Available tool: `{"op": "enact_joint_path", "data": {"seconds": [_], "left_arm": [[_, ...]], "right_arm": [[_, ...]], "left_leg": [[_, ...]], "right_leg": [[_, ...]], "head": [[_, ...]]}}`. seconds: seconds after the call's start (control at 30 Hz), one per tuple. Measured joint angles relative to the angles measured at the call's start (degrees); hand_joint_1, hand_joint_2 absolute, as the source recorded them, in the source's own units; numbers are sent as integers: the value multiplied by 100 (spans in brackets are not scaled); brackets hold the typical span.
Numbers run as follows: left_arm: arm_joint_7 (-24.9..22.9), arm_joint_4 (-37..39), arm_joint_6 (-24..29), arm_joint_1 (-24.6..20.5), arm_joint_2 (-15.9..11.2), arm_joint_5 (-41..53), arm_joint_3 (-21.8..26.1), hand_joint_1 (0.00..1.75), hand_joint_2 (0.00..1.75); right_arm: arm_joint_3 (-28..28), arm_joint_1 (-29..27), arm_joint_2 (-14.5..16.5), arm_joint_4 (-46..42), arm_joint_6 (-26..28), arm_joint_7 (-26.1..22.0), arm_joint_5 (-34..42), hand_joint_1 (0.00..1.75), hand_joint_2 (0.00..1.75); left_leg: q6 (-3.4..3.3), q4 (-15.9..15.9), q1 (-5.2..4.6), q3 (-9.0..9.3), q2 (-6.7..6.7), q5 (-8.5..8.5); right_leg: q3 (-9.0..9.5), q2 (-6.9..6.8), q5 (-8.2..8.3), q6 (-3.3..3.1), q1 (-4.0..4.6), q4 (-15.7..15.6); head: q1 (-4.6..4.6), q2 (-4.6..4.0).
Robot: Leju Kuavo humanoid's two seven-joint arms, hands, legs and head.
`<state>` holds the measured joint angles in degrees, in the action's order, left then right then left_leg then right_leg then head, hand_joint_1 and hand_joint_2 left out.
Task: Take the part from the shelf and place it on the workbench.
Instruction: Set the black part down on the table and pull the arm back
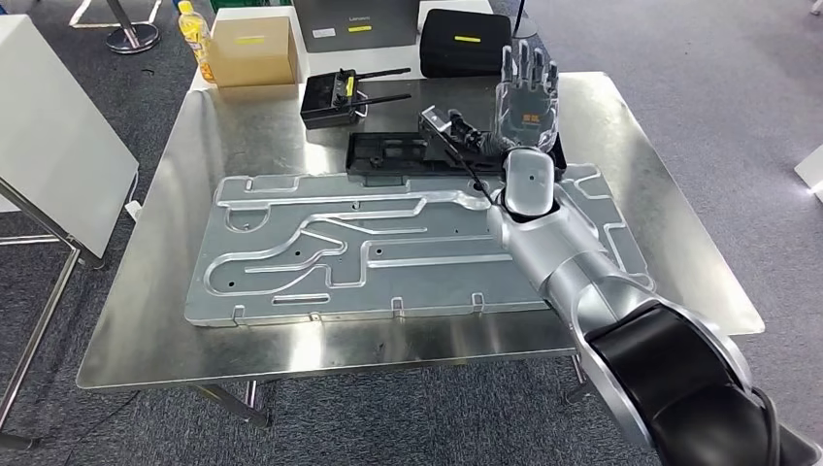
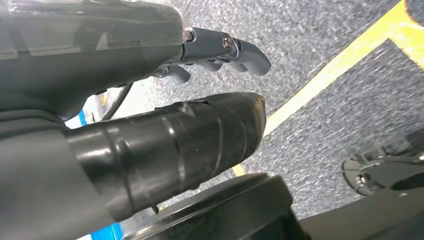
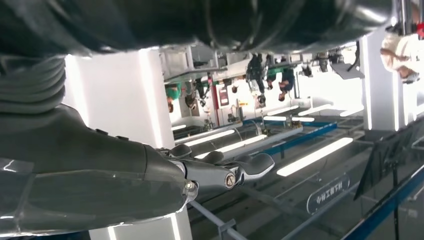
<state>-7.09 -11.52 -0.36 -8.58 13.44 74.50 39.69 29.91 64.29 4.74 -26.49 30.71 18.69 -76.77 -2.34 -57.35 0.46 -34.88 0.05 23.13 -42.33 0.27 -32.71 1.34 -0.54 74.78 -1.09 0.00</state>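
Right hand (image 1: pixel 526 97) is raised over the far right part of the desk (image 1: pixel 136 320), fingers straight and slightly apart, palm facing away from the head camera. It holds nothing and touches nothing that I can see. Right wrist view agrees: fingers (image 3: pixel 250 165) extended, nothing in them.

Left hand (image 2: pixel 150 100) hangs over grey carpet with a yellow floor line (image 2: pixel 325 80); fingers loosely extended, thumb apart from them, nothing held.

The part (image 1: pixel 388 248), a large flat silver panel with stamped channels, lies flat on the desk. Long axis runs left to right across the desk, slightly skewed. Small tabs along its near edge. The right forearm (image 1: pixel 573 262) crosses over its right end.

Edges and room:
- Near edge of the part sits close to the desk's near edge, with a bare strip of desk between.
- Bare desk on the left of the part, and a wider bare area on the right.
- Just behind the part: a black tray (image 1: pixel 408 155), touching or nearly touching its far edge; cannot tell which.
- Further back: a black tool with rods (image 1: pixel 335 97), a cardboard box (image 1: pixel 254 50), a yellow bottle (image 1: pixel 197 37), a black case (image 1: pixel 466 41).
- White panel on a frame (image 1: pixel 58 136) stands off the desk's left side.
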Motion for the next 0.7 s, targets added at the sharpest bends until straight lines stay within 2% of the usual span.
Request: {"op": "enact_joint_path", "data": {"seconds": [0.03, 0.07, 0.13, 0.17, 0.2, 0.3, 0.33, 0.37, 0.4, 0.47, 0.5, 0.53, 0.57, 0.63, 0.67, 0.7], "left_arm": [[-2, 0, -1, 8, 0, -1, 4, 0, 0], [-4, 0, -1, 13, 0, -3, 6, 0, 0], [-4, 0, -1, 12, 0, -6, 8, 0, 0], [-4, 0, -1, 9, 0, -8, 9, 0, 0], [-4, 0, -1, 5, 0, -9, 10, 0, 0], [-4, 0, -3, 8, 0, -10, 14, 0, 0], [-4, 0, -3, 13, 0, -10, 15, 0, 0], [-5, 0, -3, 16, 0, -9, 15, 0, 0], [-7, 0, -4, 13, 0, -9, 16, 0, 0], [-10, 0, -9, 4, 0, -4, 16, 0, 0], [-13, 0, -12, 1, -1, 0, 16, 0, 0], [-17, 0, -15, 1, -3, 5, 16, 0, 0], [-22, 0, -16, 2, -5, 10, 16, 0, 0], [-29, 0, -16, -9, -15, 15, 16, 0, 0], [-30, 0, -16, -18, -20, 16, 16, 0, 0], [-30, 0, -16, -27, -23, 17, 16, 0, 0]], "right_arm": [[-23, -49, 0, -1, 9, 0, -17, 0, 0], [-42, -78, 0, -7, 15, -1, -28, 0, 0], [-71, -89, 1, -37, 29, -4, -46, 0, 0], [-80, -92, 2, -55, 38, -7, -60, 0, 0], [-86, -100, 3, -68, 47, -11, -79, 0, 0], [-99, -143, 2, -78, 63, -17, -129, 0, 0], [-103, -150, 4, -78, 69, -20, -138, 0, 0], [-107, -153, 8, -78, 79, -25, -145, 0, 0], [-110, -155, 13, -79, 93, -31, -158, 0, 0], [-127, -170, 19, -79, 120, -42, -191, 0, 0], [-141, -187, 20, -79, 127, -46, -208, 0, 0], [-159, -209, 20, -79, 131, -49, -220, 0, 0], [-177, -229, 20, -79, 132, -52, -229, 0, 0], [-203, -249, 21, -84, 135, -58, -240, 0, 0], [-214, -248, 18, -92, 136, -60, -245, 0, 0], [-225, -246, 17, -99, 137, -64, -253, 0, 0]], "left_leg": [[5, -19, 6, -23, -1, -8], [12, -48, 12, -50, -3, -13], [48, -130, 10, -121, -11, -16], [79, -161, 3, -155, -15, -23], [118, -180, -6, -181, -18, -36], [240, -180, 4, -227, -29, -84], [269, -241, 14, -267, -30, -5], [291, -406, 23, -338, -30, 163], [306, -680, 31, -438, -26, 407], [331, -1416, 31, -665, -25, 908], [337, -1684, 31, -707, -25, 1052], [337, -1757, 31, -641, -25, 1095], [329, -1589, 30, -448, -25, 1041], [292, -760, 26, 156, -25, 838], [269, -399, 13, 381, -27, 759], [244, -180, -3, 505, -32, 717]], "right_leg": [[35, -3, 46, 21, -27, 0], [188, -8, 185, 37, -53, -241], [619, -13, 469, 47, -79, -1011], [760, -8, 552, 32, -76, -1293], [817, -2, 584, 8, -64, -1438], [761, -4, 673, -114, -46, -1475], [732, -15, 721, -165, -55, -1493], [691, -24, 776, -213, -68, -1512], [637, -32, 830, -244, -72, -1523], [501, -32, 932, -264, -62, -1524], [429, -33, 985, -263, -55, -1522], [360, -35, 1040, -257, -49, -1519], [294, -37, 1094, -247, -46, -1516], [191, -38, 1198, -213, -44, -1510], [160, -39, 1246, -184, -40, -1512], [143, -41, 1294, -150, -38, -1521]], "head": [[-1, 0], [-1, 0], [-1, 0], [-1, 0], [-2, 0], [-2, 0], [-2, 0], [-3, 0], [-4, 0], [-5, 0], [-5, 0], [-5, 0], [-5, 0], [-5, 0], [-2, 0], [-3, 0]]}}
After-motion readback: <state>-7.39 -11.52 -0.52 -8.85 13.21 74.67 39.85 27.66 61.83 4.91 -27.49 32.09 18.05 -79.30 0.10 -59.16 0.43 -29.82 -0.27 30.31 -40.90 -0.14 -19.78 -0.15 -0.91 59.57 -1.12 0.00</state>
